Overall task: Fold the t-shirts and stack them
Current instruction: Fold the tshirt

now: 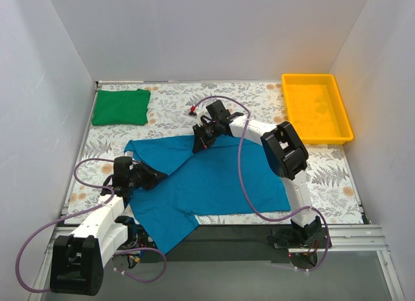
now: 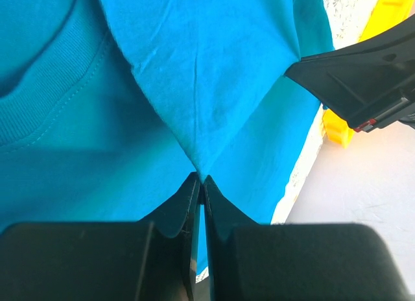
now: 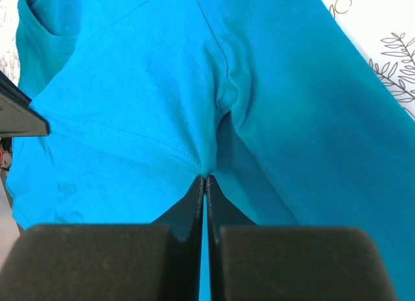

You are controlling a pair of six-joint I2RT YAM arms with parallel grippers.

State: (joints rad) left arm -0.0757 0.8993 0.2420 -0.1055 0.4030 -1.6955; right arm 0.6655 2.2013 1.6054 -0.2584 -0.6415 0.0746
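Observation:
The teal-blue t-shirt (image 1: 214,181) lies spread on the patterned table, partly over the near edge. My left gripper (image 1: 154,178) is shut on a pinched point of its fabric (image 2: 194,106) at the left side. My right gripper (image 1: 199,144) is shut on a hemmed edge of the same shirt (image 3: 162,113) at its far side, lifting a fold. The bright green t-shirt (image 1: 120,107) lies folded at the far left corner, away from both grippers.
A yellow plastic tray (image 1: 316,107) stands at the far right and shows at the right edge of the left wrist view (image 2: 337,129). White walls enclose the table on three sides. The right arm's black link (image 2: 363,80) crosses the left wrist view.

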